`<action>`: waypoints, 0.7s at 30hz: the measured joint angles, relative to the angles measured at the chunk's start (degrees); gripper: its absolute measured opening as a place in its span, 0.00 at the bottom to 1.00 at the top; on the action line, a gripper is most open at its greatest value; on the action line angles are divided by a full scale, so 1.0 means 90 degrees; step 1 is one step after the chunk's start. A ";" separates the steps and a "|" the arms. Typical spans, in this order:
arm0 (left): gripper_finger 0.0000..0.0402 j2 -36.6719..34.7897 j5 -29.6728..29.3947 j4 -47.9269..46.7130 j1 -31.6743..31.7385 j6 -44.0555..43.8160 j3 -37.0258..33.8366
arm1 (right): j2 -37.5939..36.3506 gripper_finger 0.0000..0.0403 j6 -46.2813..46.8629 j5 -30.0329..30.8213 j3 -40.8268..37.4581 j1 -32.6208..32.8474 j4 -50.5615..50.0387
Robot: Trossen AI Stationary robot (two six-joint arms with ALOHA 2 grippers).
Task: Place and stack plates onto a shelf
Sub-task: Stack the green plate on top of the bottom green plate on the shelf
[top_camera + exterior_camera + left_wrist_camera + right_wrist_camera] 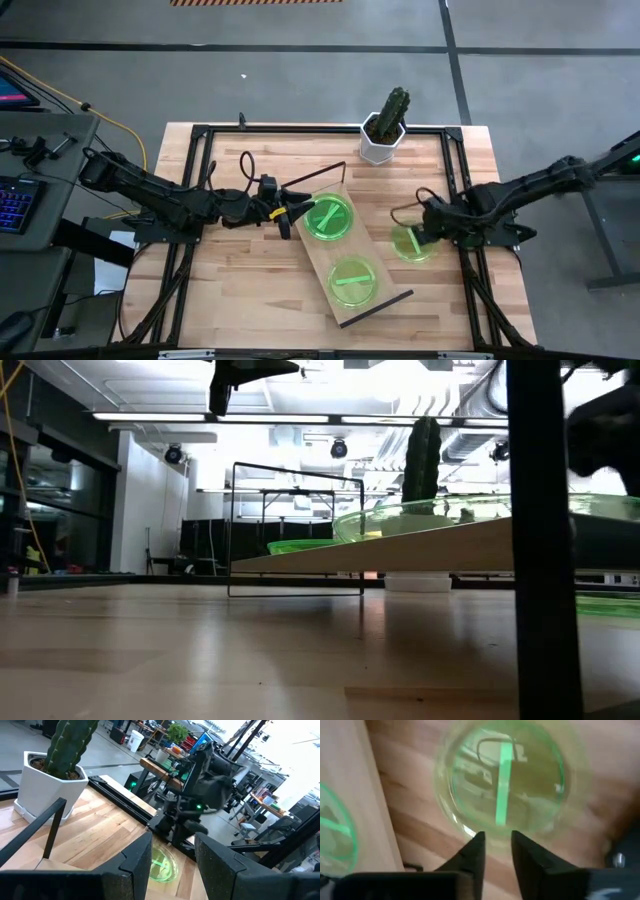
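Grey concrete floor (300, 80) with dark seams; bright ceiling strip lights (300, 415); folding table (280, 495) far back; possibly cluttered workbenches (165, 767) beyond.

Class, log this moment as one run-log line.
shelf: plates at two spots | table plate: under right gripper, open | left gripper: part open, above shelf

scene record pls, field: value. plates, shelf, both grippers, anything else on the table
plates on shelf: two spots, one near the left gripper, one toward the shelf's near end
plate off shelf: one flat on the tabletop, under the right gripper
shelf: light-wood board lying diagonally mid-table
left gripper: part open, well above the shelf
right gripper: open, just above the tabletop plate's rim, nothing held
other: cactus pot at the table's far edge
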 joint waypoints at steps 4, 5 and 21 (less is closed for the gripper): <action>0.35 0.0000 0.0000 0.0000 0.0000 0.0126 0.0000 | 0.0023 0.32 0.1468 0.0117 0.0000 0.1021 -0.0167; 0.35 0.0000 0.0000 0.0000 0.0000 0.0201 0.0000 | 0.0051 0.34 0.1952 0.0248 0.0000 0.1275 -0.0195; 0.35 0.0002 0.0131 0.0002 0.0319 0.0320 0.0000 | 0.2343 0.45 0.4969 0.0819 -0.0005 0.2681 -0.0386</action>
